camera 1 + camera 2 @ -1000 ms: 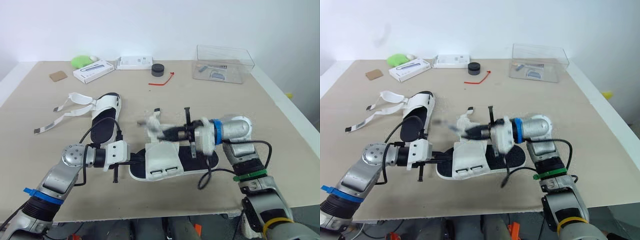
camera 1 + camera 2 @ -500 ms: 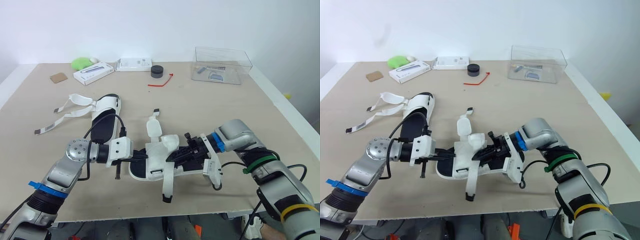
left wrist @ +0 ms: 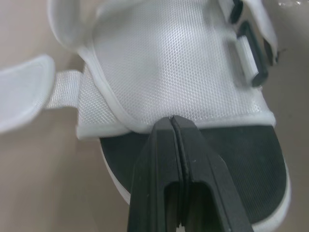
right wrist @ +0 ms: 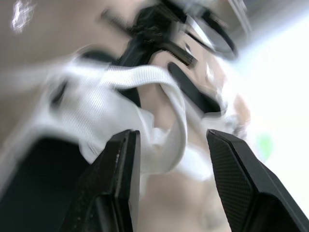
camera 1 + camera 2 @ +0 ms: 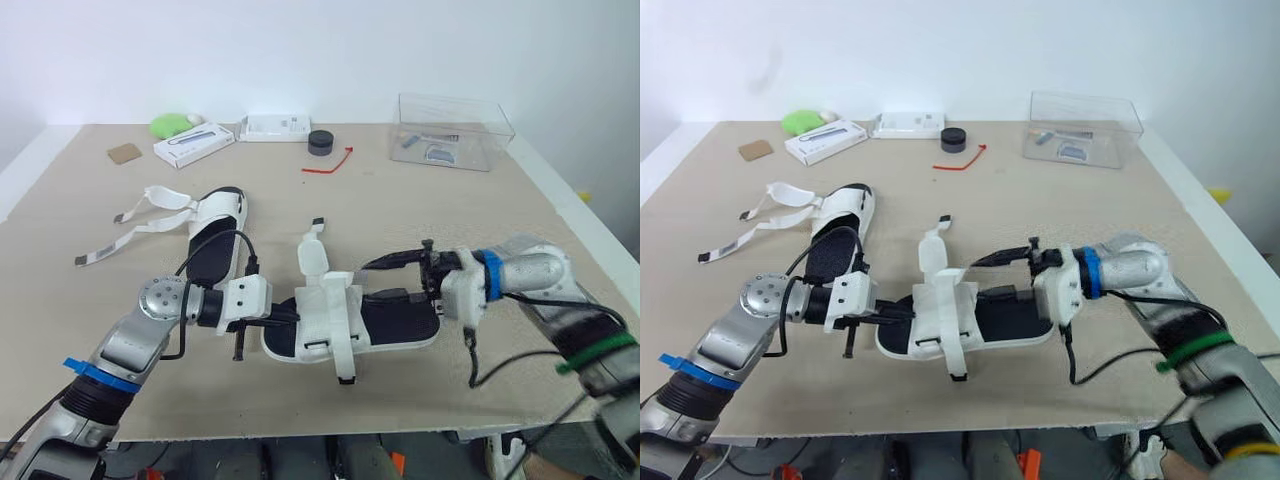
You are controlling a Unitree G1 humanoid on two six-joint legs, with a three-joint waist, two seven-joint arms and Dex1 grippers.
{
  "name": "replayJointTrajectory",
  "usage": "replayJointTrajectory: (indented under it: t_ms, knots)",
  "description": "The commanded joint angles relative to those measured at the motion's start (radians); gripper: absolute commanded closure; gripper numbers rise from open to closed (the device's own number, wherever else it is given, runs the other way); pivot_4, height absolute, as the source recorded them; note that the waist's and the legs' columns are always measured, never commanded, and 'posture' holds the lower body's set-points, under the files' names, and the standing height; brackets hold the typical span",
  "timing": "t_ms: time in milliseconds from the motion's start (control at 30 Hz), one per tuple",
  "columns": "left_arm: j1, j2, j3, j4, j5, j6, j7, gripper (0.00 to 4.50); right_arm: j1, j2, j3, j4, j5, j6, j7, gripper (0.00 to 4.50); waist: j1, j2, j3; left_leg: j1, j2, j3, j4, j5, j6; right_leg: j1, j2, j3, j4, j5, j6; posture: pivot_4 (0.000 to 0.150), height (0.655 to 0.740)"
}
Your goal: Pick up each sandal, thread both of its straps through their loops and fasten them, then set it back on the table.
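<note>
The table [image 5: 480, 215] bears one sandal [image 5: 400, 322] at six o'clock, its mate [image 5: 210, 250] at nine, a clear box [image 5: 452, 130] at one.

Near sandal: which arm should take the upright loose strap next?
Probably right. The left gripper is shut on the near sandal's mesh upper, steadying it; the right gripper hovers open beside the upright strap, free to take it.
</note>
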Motion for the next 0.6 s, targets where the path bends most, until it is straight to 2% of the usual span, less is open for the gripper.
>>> replayJointTrajectory:
  t_ms: [33, 133, 233, 433, 600]
  knots:
    - [0.002, 0.024, 0.026, -0.041, -0.043, 0.035, -0.028, 4.5, 0.059, -0.122, -0.103, -0.343, 0.385, 0.487, -0.125, 2.09, -0.001, 0.0, 0.0, 0.001, 0.0, 0.0, 0.0, 0.0, 0.0, 0.0, 0.0, -0.001, 0.0, 0.0, 0.0, 0.15, 0.74]
    - [0.017, 0.043, 0.038, -0.063, -0.059, 0.055, -0.042, 4.5, 0.109, -0.155, -0.169, -0.467, 0.582, 0.729, -0.21, 2.09, 0.001, -0.001, 0.0, 0.001, 0.001, -0.002, 0.0, 0.0, -0.001, 0.001, 0.001, -0.004, 0.001, -0.006, 0.005, 0.15, 0.74]
    - [0.032, 0.074, 0.043, -0.087, -0.077, 0.074, -0.064, 4.5, 0.142, -0.16, -0.215, -0.505, 0.667, 0.905, -0.254, 2.09, 0.002, -0.001, 0.0, 0.0, 0.002, -0.003, 0.0, 0.0, -0.001, 0.001, 0.001, -0.005, 0.001, -0.007, 0.004, 0.15, 0.74]
    - [0.01, 0.064, 0.031, -0.049, -0.047, 0.036, -0.054, 4.5, 0.204, -0.174, -0.217, -0.519, 0.73, 1.218, -0.308, 2.09, 0.006, -0.002, 0.0, -0.001, 0.0, -0.002, 0.001, 0.0, -0.001, 0.0, 0.0, -0.004, 0.0, -0.008, 0.006, 0.15, 0.74]
    - [-0.004, 0.042, 0.024, -0.033, -0.033, 0.024, -0.045, 4.5, 0.245, -0.074, -0.22, -0.502, 0.57, 1.269, -0.351, 2.09, 0.006, -0.003, 0.0, -0.002, -0.001, -0.003, 0.001, -0.001, 0.0, 0.0, 0.001, -0.002, 0.0, -0.008, 0.008, 0.15, 0.74]
